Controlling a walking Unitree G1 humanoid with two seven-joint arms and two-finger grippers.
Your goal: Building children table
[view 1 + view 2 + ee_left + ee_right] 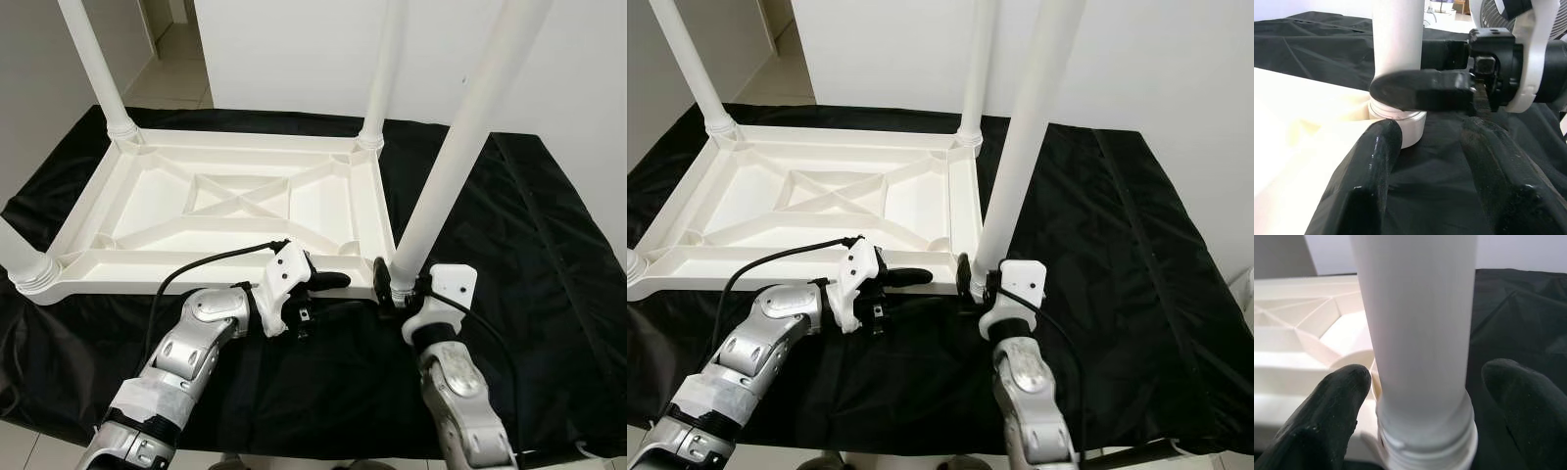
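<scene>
Left eye view shows a white plastic children's table top [230, 211] lying upside down on a black cloth [549, 255] that covers the surface. Four white legs stand up from its corners: the far-left leg [96, 61], the far-right leg [384, 69], the near-left leg [22, 257] at the picture's edge, and the near-right leg [460, 147], which rises from its socket at the corner closest to the robot.

The right gripper [404, 292] is at the base of the near-right leg. In the right wrist view its two black fingers [1334, 404] are spread, one on each side of the leg [1418, 333] just above the threaded collar; whether they touch it cannot be told.

The left gripper [328, 284] lies low along the table top's near rim, pointing toward that same corner, its fingers [1369, 166] apart, with nothing between them.
</scene>
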